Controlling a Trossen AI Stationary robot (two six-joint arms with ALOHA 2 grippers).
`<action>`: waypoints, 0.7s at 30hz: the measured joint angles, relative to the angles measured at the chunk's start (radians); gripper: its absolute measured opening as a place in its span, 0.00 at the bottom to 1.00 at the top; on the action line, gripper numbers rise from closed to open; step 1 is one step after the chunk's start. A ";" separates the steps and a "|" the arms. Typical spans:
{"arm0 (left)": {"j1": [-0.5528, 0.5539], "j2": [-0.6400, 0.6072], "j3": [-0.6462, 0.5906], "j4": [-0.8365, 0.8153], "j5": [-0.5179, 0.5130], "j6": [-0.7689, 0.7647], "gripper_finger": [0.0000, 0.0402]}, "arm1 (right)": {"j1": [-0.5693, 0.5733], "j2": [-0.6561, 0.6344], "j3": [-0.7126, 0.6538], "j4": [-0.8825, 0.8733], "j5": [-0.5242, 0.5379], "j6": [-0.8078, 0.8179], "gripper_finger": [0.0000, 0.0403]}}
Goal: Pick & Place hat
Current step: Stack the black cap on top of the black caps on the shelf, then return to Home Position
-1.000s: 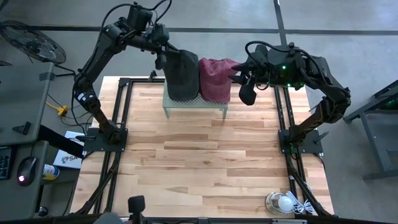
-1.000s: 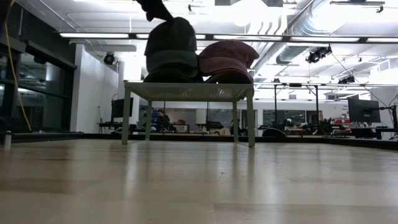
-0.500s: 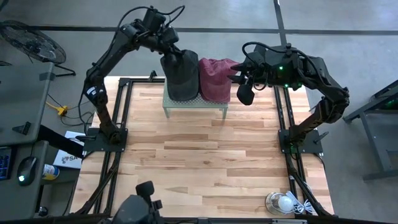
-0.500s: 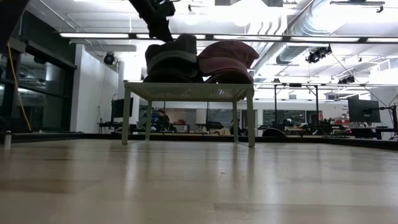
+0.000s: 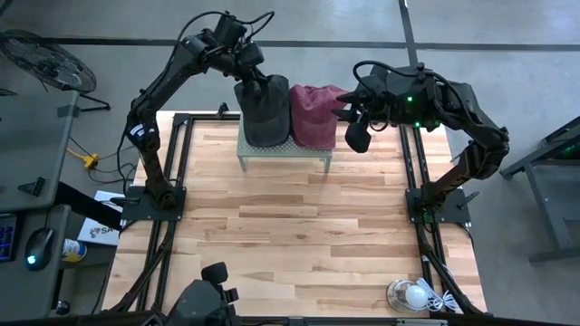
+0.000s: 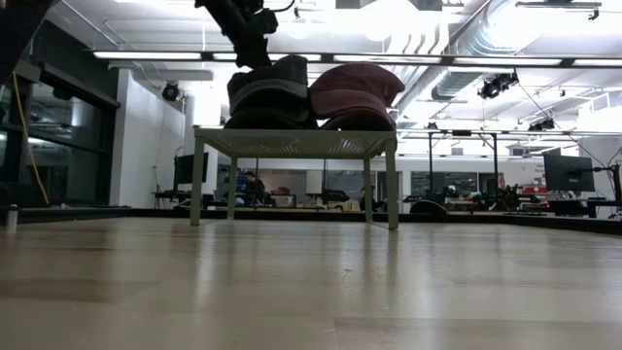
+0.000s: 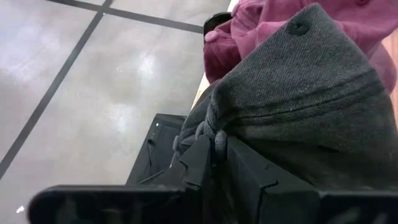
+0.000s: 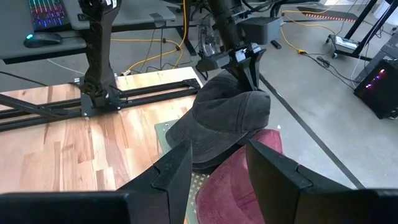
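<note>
The left end effector (image 5: pixel 250 76) pinches a fold at the back edge of the dark grey wool cap (image 5: pixel 264 110), which rests on the small pale metal stand (image 5: pixel 283 148) touching the crimson cap (image 5: pixel 314 114). Release fully before lifting clear, so the fabric doesn't drag. The right end effector (image 8: pixel 214 163) hovers open, empty, above the crimson cap.

Dark grey hat (image 5: pixel 264 110) is set on a small raised stand (image 5: pixel 284 150) at the table's far edge, crown up w/ top button visible. Its rear edge is pinched in the left gripper (image 7: pixel 214 152). It sits touching a maroon hat (image 5: pixel 314 113) on its right.
</note>
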State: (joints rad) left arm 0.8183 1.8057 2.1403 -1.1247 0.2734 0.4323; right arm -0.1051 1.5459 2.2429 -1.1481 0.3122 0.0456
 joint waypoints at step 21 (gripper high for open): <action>-0.007 -0.110 0.000 0.034 -0.111 0.004 0.59 | 0.000 0.000 0.000 -0.022 -0.035 -0.022 0.36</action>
State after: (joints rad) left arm 0.8108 1.6956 2.1403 -1.0909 0.1628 0.4360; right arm -0.1047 1.5459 2.2429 -1.1702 0.2772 0.0241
